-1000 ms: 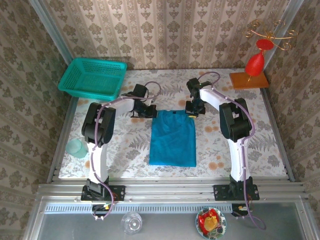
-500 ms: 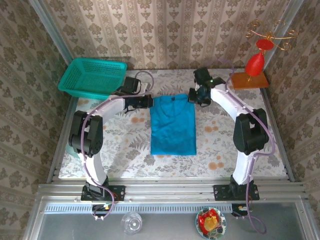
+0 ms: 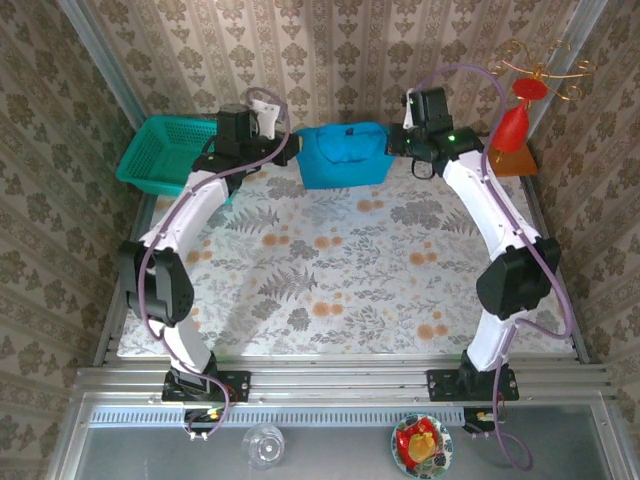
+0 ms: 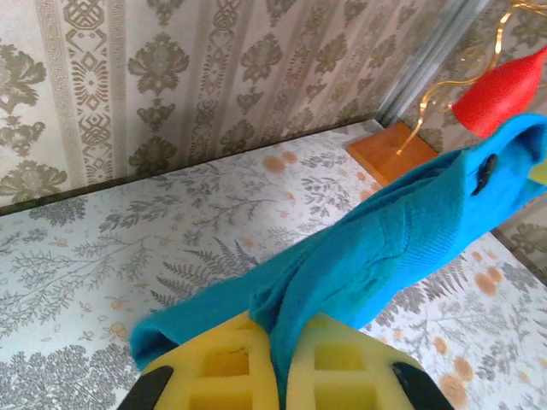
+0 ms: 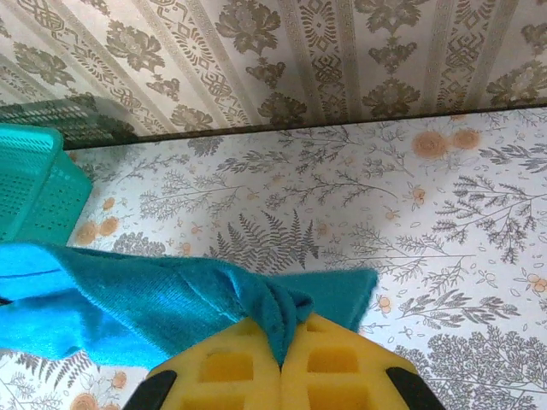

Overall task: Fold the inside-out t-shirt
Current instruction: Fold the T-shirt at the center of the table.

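Blue t-shirt (image 3: 343, 155) hung bunched at top centre of overhead frame, above table (image 3: 330, 280). Left gripper (image 4: 282, 363) clamped one end, right gripper (image 5: 280, 363) the other. No neat fold visible; folding seemingly all left.

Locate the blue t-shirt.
Top view: the t-shirt hangs by the far wall, held between the left gripper and right gripper, beside the teal basket.

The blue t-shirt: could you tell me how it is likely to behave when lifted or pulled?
Probably floppy: the t-shirt sags and bunches between the left gripper and right gripper. Likely light, since thin pinches at its edges carry it. Its folds may shift if moved quickly.
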